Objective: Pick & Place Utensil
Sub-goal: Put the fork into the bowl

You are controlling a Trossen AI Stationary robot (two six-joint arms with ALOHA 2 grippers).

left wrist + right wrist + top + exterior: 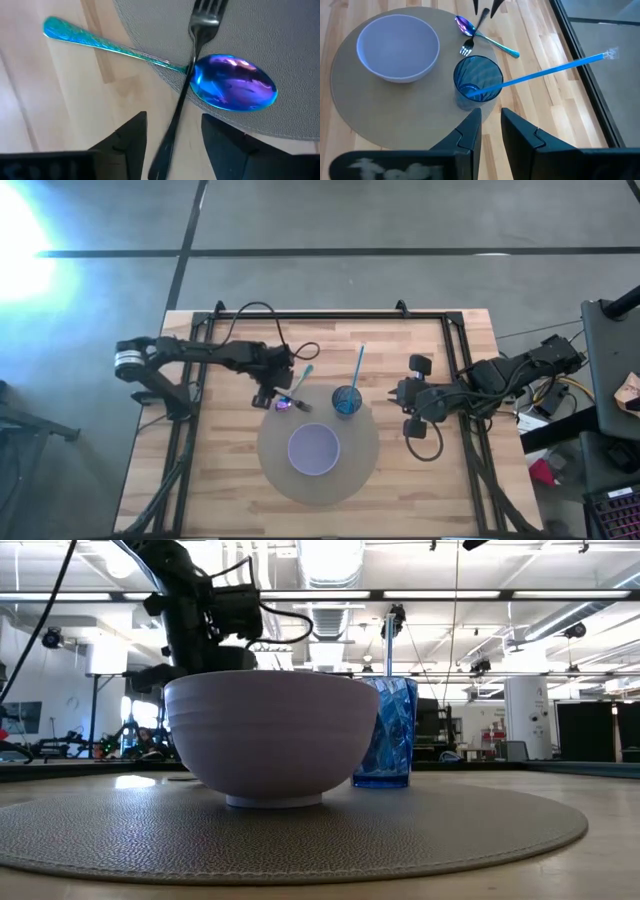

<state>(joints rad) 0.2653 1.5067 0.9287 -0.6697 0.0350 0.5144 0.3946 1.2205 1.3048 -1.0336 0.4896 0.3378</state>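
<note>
Left claw (172,145) stood apart over the fork (192,65), which crossed the spoon (232,87). Lifting straight up should avoid dragging either; right claw (490,127) waited, slightly apart.

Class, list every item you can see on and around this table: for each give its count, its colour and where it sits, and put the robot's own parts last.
Table: one, light wood, under everything.
Mat: one, grey, round, mid-table.
Bowl: one, pale lilac, on the mat.
Cup: one, blue, on the mat's far edge.
Straw: one, blue, standing in the cup.
Spoon: one, iridescent blue-purple, bowl end on the mat edge, handle on wood.
Fork: one, dark metal, lying across the spoon.
Left gripper: one, black, above the fork handle, fingers open either side of it.
Right gripper: one, black, right of the cup, holding nothing.
</note>
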